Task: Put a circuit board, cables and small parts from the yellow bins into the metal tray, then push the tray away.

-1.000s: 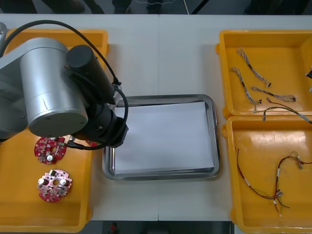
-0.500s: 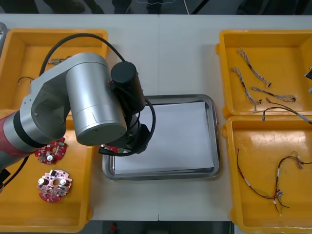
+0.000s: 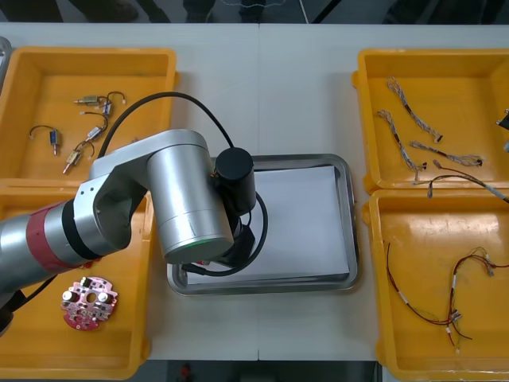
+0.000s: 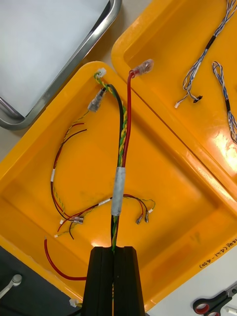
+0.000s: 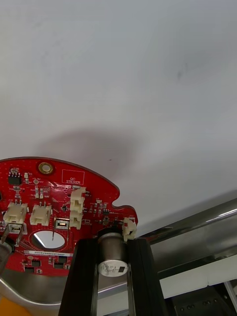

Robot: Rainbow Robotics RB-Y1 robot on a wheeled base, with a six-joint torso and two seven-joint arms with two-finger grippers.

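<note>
Left claw [image 5: 112,247]: I grip a red circuit board [image 5: 49,217] by a component, just above the white floor of the metal tray [image 5: 197,224], near its rim. Right claw [image 4: 113,253]: I pinch a red and yellow cable [image 4: 122,143] over its yellow bin [image 4: 168,197]. Nothing is released yet; the small metal parts [image 3: 94,101] and the push remain, I judge.
</note>
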